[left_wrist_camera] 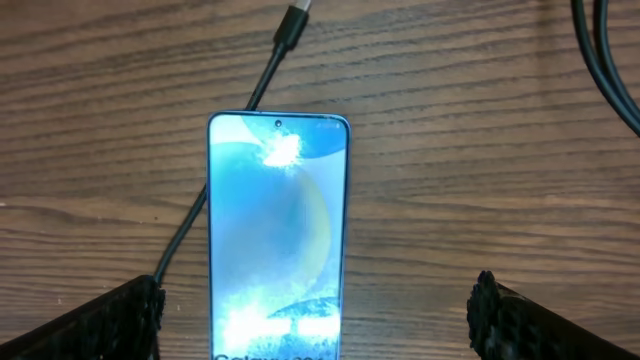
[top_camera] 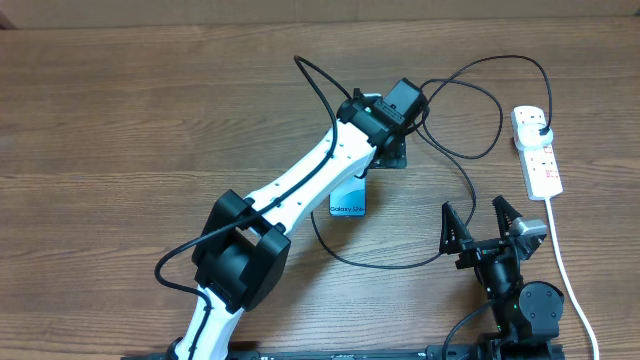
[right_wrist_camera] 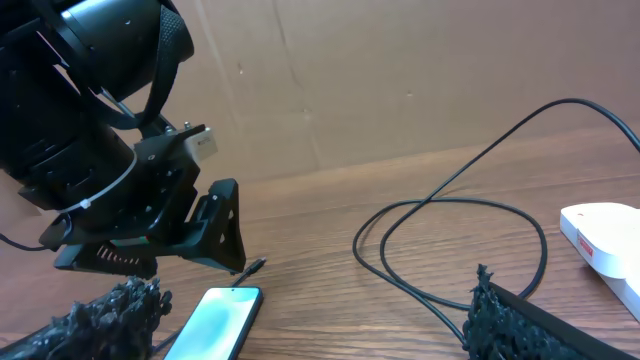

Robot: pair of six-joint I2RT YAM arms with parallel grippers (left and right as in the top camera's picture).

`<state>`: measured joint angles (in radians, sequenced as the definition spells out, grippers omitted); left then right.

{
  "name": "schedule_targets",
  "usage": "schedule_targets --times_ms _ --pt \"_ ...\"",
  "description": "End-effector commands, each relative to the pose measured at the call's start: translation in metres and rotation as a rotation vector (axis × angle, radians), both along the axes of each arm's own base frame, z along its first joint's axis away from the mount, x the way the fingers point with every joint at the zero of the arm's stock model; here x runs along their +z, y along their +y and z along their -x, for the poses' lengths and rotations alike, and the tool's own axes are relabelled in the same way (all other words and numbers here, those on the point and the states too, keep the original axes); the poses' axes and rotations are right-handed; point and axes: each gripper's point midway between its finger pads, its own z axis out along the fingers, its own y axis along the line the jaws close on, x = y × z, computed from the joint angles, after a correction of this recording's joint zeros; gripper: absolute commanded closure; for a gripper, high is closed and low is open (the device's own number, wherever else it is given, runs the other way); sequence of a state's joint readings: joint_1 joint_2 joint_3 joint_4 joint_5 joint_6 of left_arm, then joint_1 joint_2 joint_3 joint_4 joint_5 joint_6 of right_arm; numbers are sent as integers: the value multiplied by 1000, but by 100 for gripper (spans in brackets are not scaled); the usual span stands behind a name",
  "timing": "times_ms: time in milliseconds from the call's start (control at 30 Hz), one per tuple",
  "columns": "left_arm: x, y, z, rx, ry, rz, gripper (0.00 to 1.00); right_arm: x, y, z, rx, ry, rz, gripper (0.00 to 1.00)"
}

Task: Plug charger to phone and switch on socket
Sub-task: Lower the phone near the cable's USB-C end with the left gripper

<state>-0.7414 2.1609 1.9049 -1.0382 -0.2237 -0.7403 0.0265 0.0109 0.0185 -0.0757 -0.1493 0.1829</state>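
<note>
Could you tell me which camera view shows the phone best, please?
The left wrist view: the phone sits central, screen up. Overhead, the left arm covers most of it; the right wrist view shows it small and slanted.

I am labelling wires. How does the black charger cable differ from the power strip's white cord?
The charger cable is black and looks thinner; the white cord is pale and thicker. The charger cable curls in wide loops over the table; the white cord runs almost straight toward the near edge. Both join the power strip.
</note>
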Motion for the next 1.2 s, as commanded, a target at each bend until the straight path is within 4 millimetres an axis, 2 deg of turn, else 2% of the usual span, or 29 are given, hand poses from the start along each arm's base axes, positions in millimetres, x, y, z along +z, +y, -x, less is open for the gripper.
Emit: schedule_targets --times_ms 0,200,467,867,1167 --pt "-9 8 -10 23 -19 -51 0 -3 -3 -1 -14 -1 2 0" --pt "-29 13 -10 31 26 -70 0 -3 -3 -1 -14 -1 2 0" --pt "-66 15 0 24 118 -110 3 -3 -3 -1 -14 -1 2 0" --pt "-72 12 7 57 163 -72 0 -3 -3 -1 -14 -1 2 0" --pt "-83 23 13 110 266 -8 5 -3 -3 -1 -14 -1 2 0"
